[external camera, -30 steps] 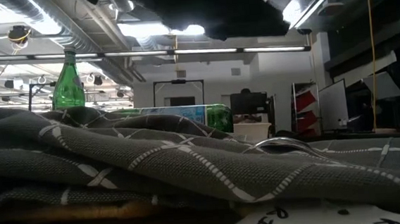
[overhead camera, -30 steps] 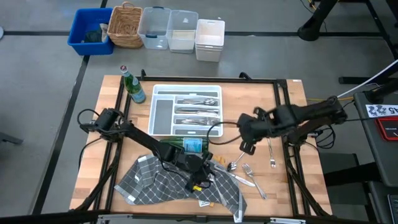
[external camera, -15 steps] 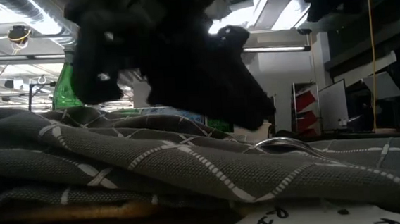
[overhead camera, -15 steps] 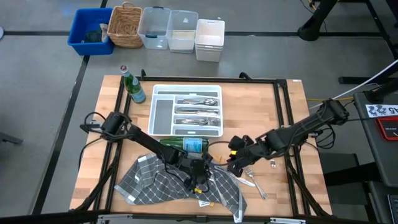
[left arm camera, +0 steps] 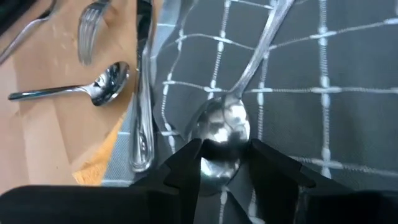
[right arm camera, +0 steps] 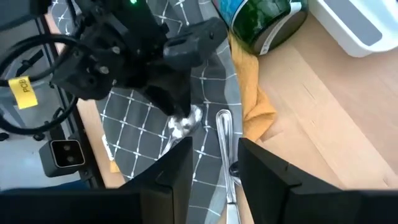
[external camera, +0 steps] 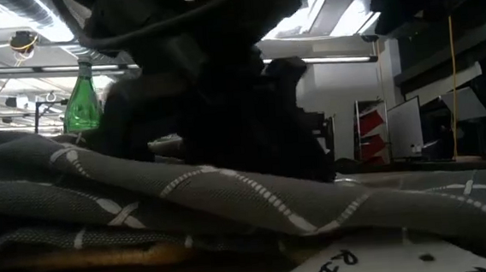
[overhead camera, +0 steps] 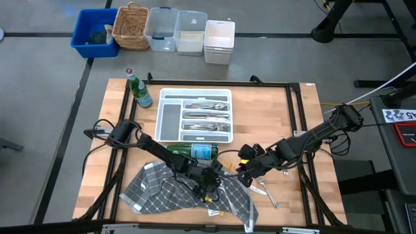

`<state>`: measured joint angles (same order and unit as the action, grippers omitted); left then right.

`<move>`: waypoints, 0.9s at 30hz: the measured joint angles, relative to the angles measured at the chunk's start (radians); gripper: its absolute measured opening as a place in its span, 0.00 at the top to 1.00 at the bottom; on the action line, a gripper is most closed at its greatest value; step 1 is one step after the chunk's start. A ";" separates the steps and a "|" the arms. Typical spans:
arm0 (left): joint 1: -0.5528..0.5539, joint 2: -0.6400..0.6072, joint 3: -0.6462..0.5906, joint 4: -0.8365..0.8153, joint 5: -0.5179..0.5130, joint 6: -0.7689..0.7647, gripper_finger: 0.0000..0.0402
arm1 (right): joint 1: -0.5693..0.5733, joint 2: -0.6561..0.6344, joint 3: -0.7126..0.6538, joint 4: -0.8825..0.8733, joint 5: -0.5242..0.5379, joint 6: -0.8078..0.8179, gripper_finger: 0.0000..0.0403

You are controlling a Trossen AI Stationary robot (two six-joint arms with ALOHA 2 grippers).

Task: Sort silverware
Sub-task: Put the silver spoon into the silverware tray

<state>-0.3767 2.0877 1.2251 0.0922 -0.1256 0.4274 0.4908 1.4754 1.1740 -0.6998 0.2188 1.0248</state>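
A shiny spoon of the silverware lies on the grey checked cloth near the table's front edge. My left gripper is open and low over it, one fingertip on each side of the spoon's bowl. My right gripper hovers open just to the right, above a knife that lies at the cloth's edge. It looks across at the left gripper. More silverware lies loose on the wood right of the cloth, and several pieces fill the white tray. My left gripper comes down slanting from the table's left onto the cloth. Its open fingertips stand on the two sides of the spoon's bowl, which lies flat on the cloth. Whether they touch the spoon, I cannot tell.
A green bottle lies on its side just behind the cloth, and another stands upright at the far left. A spoon, a fork and a yellowish sheet lie on the wood beside the cloth. Bins stand beyond the table.
My left gripper has sunk toward the cloth, rolling a little, and now straddles the spoon's bowl. In the low view the cloth's fold lies lower under it. My right gripper has dropped and swung toward the table's near edge and the cloth. For the last half second it has hardly moved.
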 joint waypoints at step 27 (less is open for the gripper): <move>0.060 0.031 -0.001 0.140 -0.065 -0.055 0.87 | 0.000 0.000 0.000 0.003 0.007 -0.001 0.68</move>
<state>-0.3170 2.1185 1.2241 0.2318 -0.1909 0.3726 0.4908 1.4754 1.1740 -0.6964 0.2255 1.0241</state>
